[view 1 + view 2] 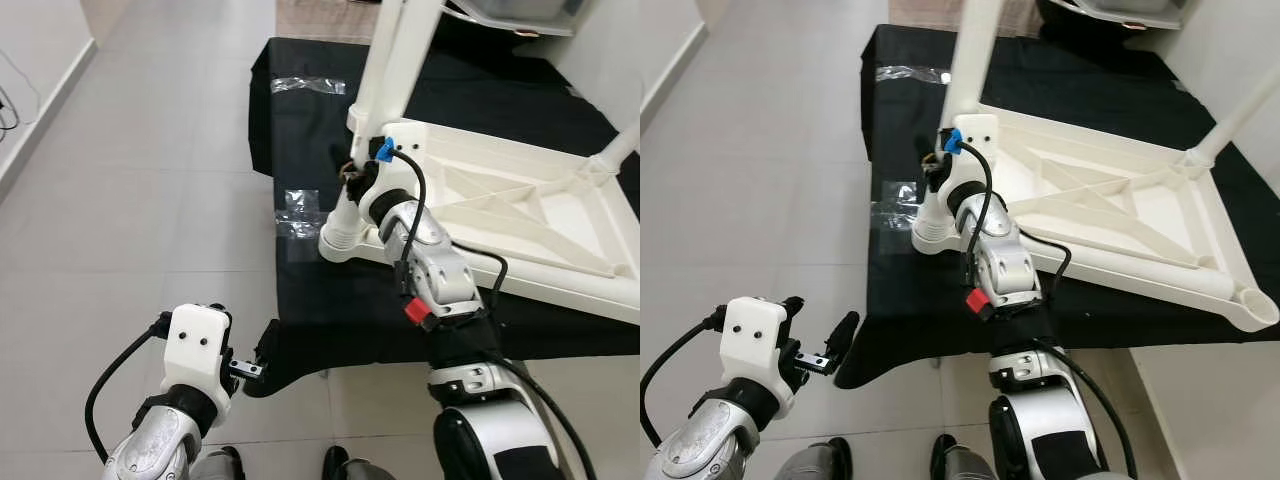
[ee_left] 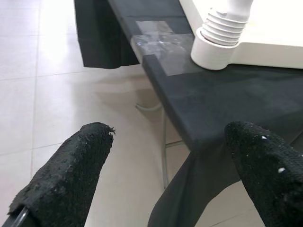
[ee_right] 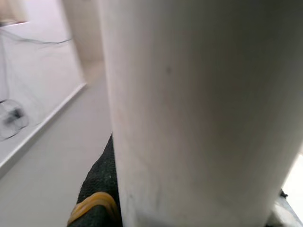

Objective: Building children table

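Gripping white table leg: right claw clenched round it | left claw released, beside black-draped edge

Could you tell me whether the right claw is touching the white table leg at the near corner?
Touching: in the right wrist view the white table leg presses directly against a black finger of the right claw.

A low table draped in a black cloth stands on a pale tiled floor. On the cloth lies an upturned white children's table top, filling the right side. Near the cloth's left edge is stuck some clear tape; another strip of clear tape is stuck at the far left corner.
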`<state>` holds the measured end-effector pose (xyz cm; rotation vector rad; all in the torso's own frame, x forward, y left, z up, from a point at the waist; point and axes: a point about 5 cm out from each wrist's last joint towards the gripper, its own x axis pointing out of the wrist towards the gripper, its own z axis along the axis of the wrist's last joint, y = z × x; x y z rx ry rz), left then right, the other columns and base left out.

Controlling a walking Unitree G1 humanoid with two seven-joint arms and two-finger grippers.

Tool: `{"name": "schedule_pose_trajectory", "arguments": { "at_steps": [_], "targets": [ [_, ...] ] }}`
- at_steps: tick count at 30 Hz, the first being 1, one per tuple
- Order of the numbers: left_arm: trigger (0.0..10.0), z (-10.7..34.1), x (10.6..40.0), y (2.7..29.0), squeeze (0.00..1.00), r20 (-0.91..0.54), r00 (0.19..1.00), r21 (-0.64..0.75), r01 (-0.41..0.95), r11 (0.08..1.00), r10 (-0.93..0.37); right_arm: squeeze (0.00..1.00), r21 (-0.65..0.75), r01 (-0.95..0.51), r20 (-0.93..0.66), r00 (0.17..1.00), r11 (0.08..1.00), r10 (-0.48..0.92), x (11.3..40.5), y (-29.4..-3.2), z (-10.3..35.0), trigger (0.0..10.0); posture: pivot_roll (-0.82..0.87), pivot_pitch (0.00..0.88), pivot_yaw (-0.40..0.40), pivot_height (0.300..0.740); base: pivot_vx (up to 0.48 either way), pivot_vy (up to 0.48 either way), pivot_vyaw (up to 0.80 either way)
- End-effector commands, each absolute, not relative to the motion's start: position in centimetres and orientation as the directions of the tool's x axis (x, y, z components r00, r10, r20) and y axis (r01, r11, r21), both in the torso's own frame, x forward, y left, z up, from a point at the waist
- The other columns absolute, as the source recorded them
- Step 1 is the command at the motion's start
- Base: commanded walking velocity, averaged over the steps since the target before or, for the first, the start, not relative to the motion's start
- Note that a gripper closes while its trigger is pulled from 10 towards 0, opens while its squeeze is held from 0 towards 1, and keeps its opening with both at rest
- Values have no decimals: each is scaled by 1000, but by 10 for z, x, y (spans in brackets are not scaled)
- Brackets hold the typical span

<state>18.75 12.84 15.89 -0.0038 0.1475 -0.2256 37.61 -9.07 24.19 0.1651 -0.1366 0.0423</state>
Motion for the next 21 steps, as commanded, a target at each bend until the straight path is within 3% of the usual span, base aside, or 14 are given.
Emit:
{"name": "schedule_pose_trajectory", "arguments": {
  "at_steps": [1,7,11,15,21],
  "targets": [
    [10000,156,186,127,0,-159,960,-29,228,973,-230,0,140,179,-2,984,974,-181,375,-113,207,10000,129,239,-131,740,0,0,0],
    [10000,156,187,127,0,-159,960,-29,227,973,-229,0,127,410,74,904,903,-421,366,-101,221,10000,133,240,-133,740,0,0,0],
    [10000,156,187,128,0,-158,961,-29,227,974,-228,0,104,470,77,875,877,-478,364,-97,222,10000,134,239,-134,740,0,0,0],
    [10000,156,188,128,0,-158,961,-30,224,974,-226,0,122,575,-20,816,809,-577,361,-80,216,10000,136,241,-135,740,0,0,0],
    [10000,156,188,128,0,-159,961,-28,226,974,-227,0,178,614,-106,789,769,-606,363,-75,214,10000,138,242,-134,740,0,0,0]
  ]
}}
